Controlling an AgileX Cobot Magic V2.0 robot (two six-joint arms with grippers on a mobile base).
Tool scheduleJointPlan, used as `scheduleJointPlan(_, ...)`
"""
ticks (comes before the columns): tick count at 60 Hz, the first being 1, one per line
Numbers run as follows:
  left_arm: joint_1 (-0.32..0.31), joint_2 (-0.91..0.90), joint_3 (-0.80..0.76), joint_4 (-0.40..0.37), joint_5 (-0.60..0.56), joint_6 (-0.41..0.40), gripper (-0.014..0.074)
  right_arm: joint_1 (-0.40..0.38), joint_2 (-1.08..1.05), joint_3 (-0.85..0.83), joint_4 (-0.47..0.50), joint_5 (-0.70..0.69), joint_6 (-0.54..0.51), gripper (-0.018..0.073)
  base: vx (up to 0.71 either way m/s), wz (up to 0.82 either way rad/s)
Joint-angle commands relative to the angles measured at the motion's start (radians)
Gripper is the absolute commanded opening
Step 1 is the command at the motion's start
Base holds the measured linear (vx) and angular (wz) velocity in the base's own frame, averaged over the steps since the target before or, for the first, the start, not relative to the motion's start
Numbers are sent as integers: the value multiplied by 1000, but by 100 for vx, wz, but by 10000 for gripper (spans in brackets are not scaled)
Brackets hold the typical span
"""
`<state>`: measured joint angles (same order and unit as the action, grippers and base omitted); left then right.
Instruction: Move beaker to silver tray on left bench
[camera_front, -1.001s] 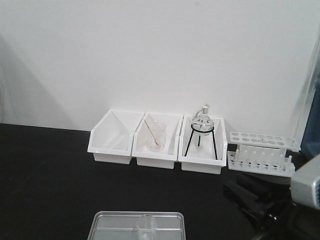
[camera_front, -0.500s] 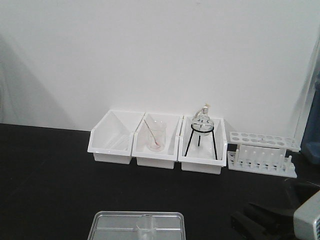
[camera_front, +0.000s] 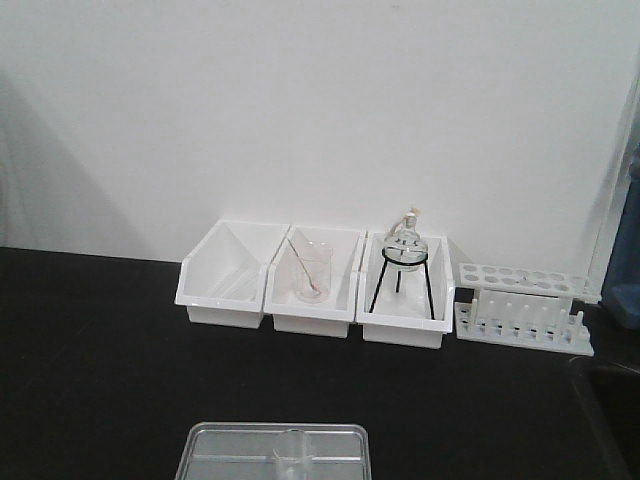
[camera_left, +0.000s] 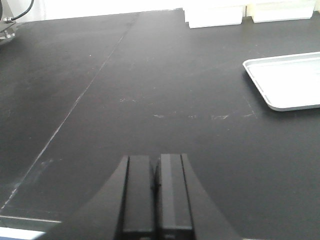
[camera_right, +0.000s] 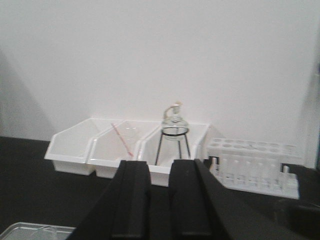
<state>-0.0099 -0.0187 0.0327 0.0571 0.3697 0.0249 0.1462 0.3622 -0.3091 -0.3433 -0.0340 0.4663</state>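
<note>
At lower centre of the front view we see the beaker standing in the silver tray on the worktop, with three bins and a test-tube rack behind, mid-frame.

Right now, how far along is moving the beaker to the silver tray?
It looks essentially done. The small clear beaker stands inside the silver tray on the black bench, near the front view's bottom edge. Nothing is in hand: the left gripper is shut on nothing above bare benchtop, and the right gripper is slightly open, empty and raised. Nothing obvious remains beyond parking the arms.
</note>
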Motion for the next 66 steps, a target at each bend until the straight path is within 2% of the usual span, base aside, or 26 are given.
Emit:
scheduleJointPlan(1, -5, -7, 20, -3, -76, -2, 1, -77, -81, 42, 69, -46, -43, 209, 0, 0)
scheduleJointPlan(10, -5, -7, 20, -3, -76, -2, 1, -215, -229, 160, 149, 12, -51, 209, 0, 0)
scheduleJointPlan(19, -5, -7, 20, -3, -76, -2, 1, -291, -325, 277, 190, 17, -51, 209, 0, 0)
scheduleJointPlan(24, -5, -7, 20, -3, -76, -2, 1, -292, -366, 350, 188, 16, -51, 209, 0, 0)
scheduleJointPlan(29, -5, -7, 20, -3, -76, -2, 1, -287, -386, 343, 175, 113, -51, 209, 0, 0)
scheduleJointPlan(39, -5, -7, 20, -3, -76, -2, 1, -288, -386, 346, 75, 75, -81, 209, 0, 0)
scheduleJointPlan(45, -5, -7, 20, -3, -76, -2, 1, -288, -386, 346, 63, 47, -139, 204, 0, 0)
scheduleJointPlan(50, -5, -7, 20, -3, -76, -2, 1, -288, -386, 346, 70, 42, -160, 164, 0, 0)
scheduleJointPlan(61, -5, -7, 20, -3, -76, -2, 1, -257, -387, 346, 115, 34, -159, -14, 0, 0)
scheduleJointPlan(66, -5, -7, 20, -3, -76, -2, 1, -228, -387, 346, 115, 42, -159, -16, 0, 0)
